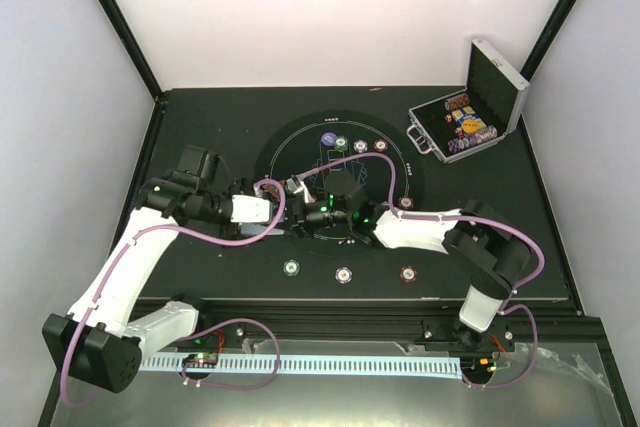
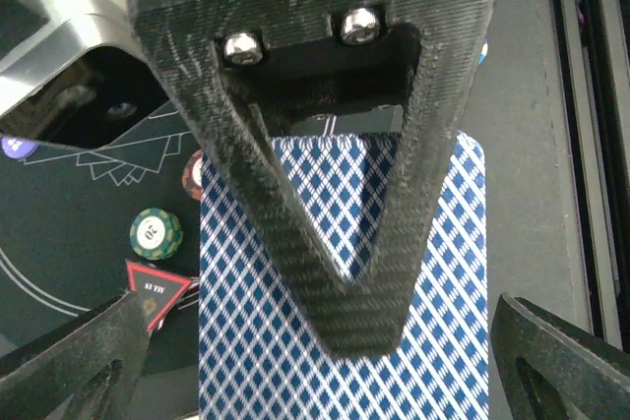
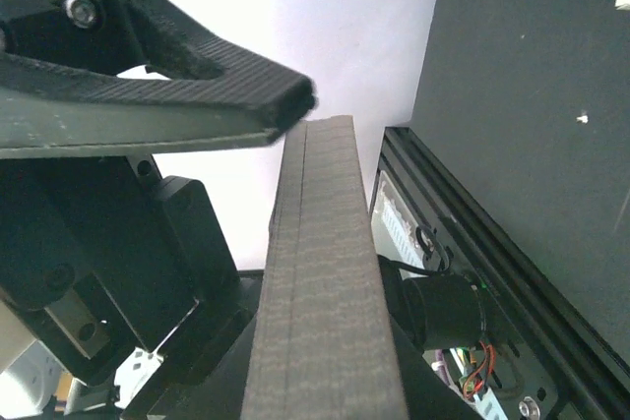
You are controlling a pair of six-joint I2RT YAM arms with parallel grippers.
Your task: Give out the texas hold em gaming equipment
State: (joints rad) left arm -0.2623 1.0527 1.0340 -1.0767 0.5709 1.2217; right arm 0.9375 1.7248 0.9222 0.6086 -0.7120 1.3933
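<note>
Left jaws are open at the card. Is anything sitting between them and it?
Yes. A finger of the right gripper lies across the card on its blue-diamond back, midway between the open jaws of the left gripper.

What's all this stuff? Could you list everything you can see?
Deck: one, blue-white diamond backs, over mat's near left edge.
Near chips: three, green, purple-white, red-brown, row at mat's near edge.
Far chips: about four, mixed, mat's far side.
Marker: one, red triangle, beside a green chip.
Case: one, silver, open, far right, chips inside.
Mat: one, black, round, mid-table.
Table: one, black.
Arms: two, white-black, meeting over mat.
Left gripper: open, beside deck.
Right gripper: shut on deck.
</note>
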